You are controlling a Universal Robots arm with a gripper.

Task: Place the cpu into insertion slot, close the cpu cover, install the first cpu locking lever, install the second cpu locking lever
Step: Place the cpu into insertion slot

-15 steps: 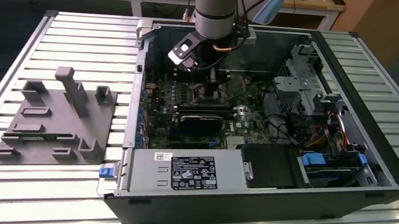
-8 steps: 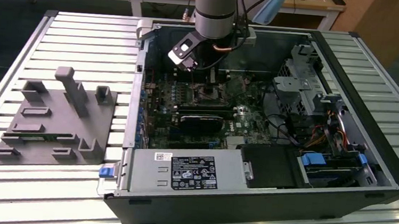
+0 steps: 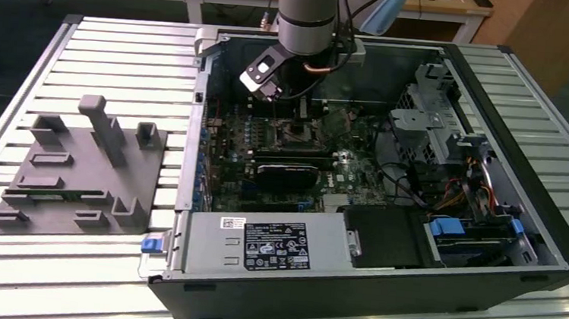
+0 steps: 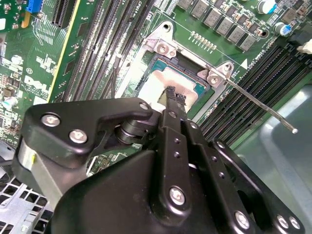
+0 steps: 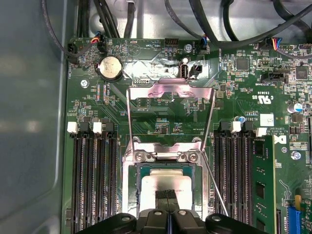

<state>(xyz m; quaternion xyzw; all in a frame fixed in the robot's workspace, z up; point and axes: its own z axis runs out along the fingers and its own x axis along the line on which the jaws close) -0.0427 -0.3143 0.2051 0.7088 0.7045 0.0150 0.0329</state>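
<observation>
The cpu [image 5: 161, 184] lies flat in the insertion slot [image 5: 128, 181], its silvery top bright in the second wrist view [image 4: 157, 87]. My gripper [image 4: 173, 94] is shut, its two black fingertips [image 5: 165, 194] pressed together with nothing between them, at or just above the middle of the cpu's top; I cannot tell if they touch. The cpu cover [image 5: 170, 91] stands open, tilted up behind the slot. A thin locking lever [image 4: 263, 105] sticks out free on one side, and another lever [image 5: 127, 114] rises along the cover's other edge. In the exterior view my gripper [image 3: 286, 105] hangs over the slot [image 3: 292, 133].
The open computer case [image 3: 552, 249] rests on a slatted metal table. Memory slots [image 5: 95, 180] flank the slot on both sides. A black card [image 3: 289, 171], a power supply [image 3: 268, 246] and a drive cage [image 3: 439, 126] fill the case. A grey fixture block [image 3: 76, 166] sits at the exterior view's left.
</observation>
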